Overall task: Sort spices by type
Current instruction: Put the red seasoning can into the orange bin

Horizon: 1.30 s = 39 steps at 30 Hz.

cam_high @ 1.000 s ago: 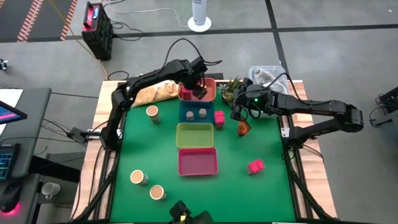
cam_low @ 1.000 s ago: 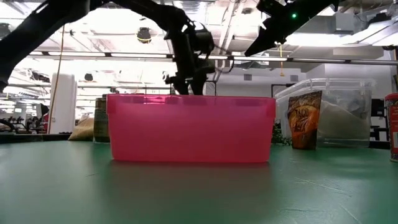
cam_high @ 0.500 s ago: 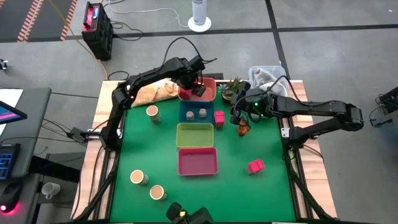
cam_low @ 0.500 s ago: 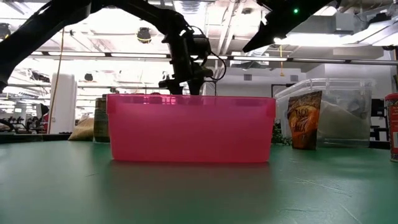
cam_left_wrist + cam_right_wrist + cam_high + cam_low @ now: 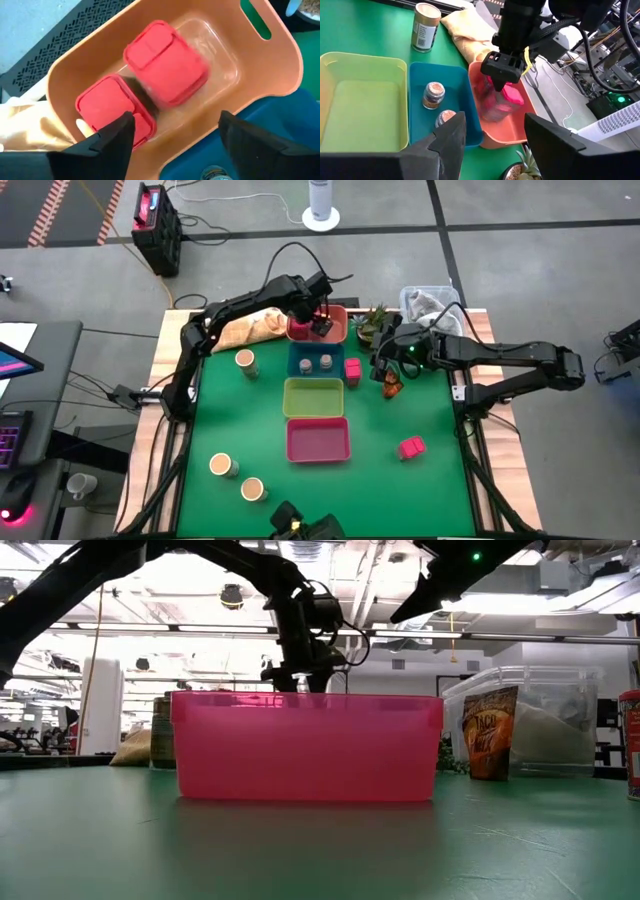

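My left gripper point(image 5: 320, 325) hovers open over the salmon tray point(image 5: 340, 330) at the table's far end. In the left wrist view two pink-red cubes lie in that tray, one blurred point(image 5: 165, 62) and one beside it point(image 5: 112, 107); the open gripper point(image 5: 175, 137) touches neither. My right gripper point(image 5: 384, 364) is open point(image 5: 492, 142) well above and to the left of the orange-brown packet point(image 5: 390, 387), which stands on the mat point(image 5: 490, 733). Two grey shaker jars point(image 5: 315, 362) stand in the blue tray. Two more cubes point(image 5: 352, 369), point(image 5: 410, 447) and three tan-topped jars point(image 5: 245, 361), point(image 5: 222, 466), point(image 5: 252, 490) rest on the mat.
A yellow-green tray point(image 5: 313, 383) and a pink tray point(image 5: 318, 453) continue the row toward the near edge. A green potted plant point(image 5: 372, 322), a clear tub point(image 5: 428, 300) and a tan cloth bag point(image 5: 250, 330) sit at the far edge. Bare mat lies at near right.
My left gripper has dipped a little lower over the salmon tray. One cube in that tray shows blurred now, lying under the open fingers.
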Available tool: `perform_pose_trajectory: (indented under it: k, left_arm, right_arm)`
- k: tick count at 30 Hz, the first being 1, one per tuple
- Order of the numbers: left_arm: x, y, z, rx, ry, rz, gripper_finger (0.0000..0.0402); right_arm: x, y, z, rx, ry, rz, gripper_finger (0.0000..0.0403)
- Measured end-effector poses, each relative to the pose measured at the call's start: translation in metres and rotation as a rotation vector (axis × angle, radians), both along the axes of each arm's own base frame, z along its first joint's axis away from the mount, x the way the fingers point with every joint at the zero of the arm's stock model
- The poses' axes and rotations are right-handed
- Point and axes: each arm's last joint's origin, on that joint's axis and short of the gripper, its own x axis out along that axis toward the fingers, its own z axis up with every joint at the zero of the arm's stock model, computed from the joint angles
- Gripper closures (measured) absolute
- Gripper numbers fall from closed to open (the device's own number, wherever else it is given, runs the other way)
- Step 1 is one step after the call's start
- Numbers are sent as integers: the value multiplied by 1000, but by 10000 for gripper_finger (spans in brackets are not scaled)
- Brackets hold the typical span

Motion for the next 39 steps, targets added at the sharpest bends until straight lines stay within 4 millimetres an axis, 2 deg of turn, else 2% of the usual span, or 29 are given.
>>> perform_pose_trajectory:
  k: [4, 10, 14, 19, 22, 25, 29, 32, 35, 39]
  left_arm:
    - [3, 2, 3, 31, -25, -28, 119]
    - [6, -2, 22, 130, 13, -172, 121]
    - [14, -16, 25, 208, 77, -296, 132]
    - [27, -39, 24, 321, 73, -463, 151]
    - [26, -52, 24, 377, 67, -530, 163]
    - [13, -56, 23, 412, 40, -532, 170]
    - [-19, -56, 22, 497, -29, -487, 175]
    - [-42, -64, 21, 499, -94, -415, 175]
    - [-61, -84, 27, 514, -187, -387, 175]
    - [-82, -115, 34, 565, -310, -404, 175]
  right_arm:
    - [0, 0, 0, 0, 0, 0, 168]
    - [0, 0, 0, 2, 0, -1, 168]
    - [0, -2, -2, 7, -11, -13, 168]
    - [1, -14, -11, -10, -48, -9, 168]
    - [0, -22, -15, 3, -58, 3, 168]
    - [-2, -26, -18, 14, -31, -8, 168]
    - [-2, -27, -18, 14, -36, -11, 168]
    - [4, -29, -20, 19, -55, -13, 168]
    - [17, -33, -26, 15, -93, -15, 168]
    - [45, -44, -26, 39, -91, -32, 171]
